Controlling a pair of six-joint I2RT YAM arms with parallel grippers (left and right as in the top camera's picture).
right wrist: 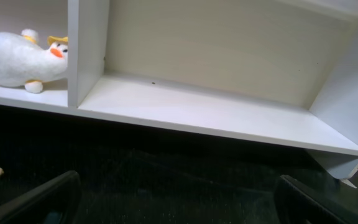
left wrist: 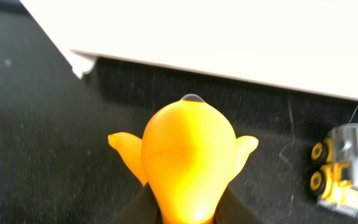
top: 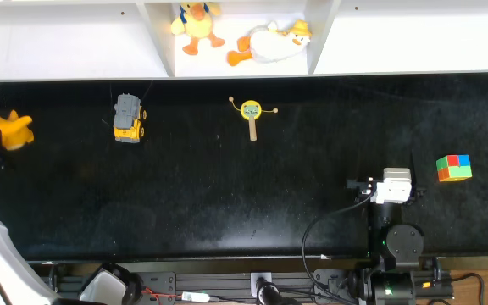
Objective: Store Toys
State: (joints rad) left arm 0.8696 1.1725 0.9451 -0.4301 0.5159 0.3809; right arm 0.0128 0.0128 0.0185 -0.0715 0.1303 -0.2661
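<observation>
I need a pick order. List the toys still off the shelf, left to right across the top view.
yellow toy → toy truck → rattle drum → colour cube

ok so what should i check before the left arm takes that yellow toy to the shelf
1. Grip on the yellow toy: ok, the left gripper has a finger on each side of it.
2. Room in the left compartment: ok, its white floor shows bare.
3. Toy truck out of the way: ok, it stands apart, to the side.
4. Right gripper clear: ok, it is open and faces the right compartment.
5. Toy lifted off the table: ok, the left gripper holds it above the table.
</observation>
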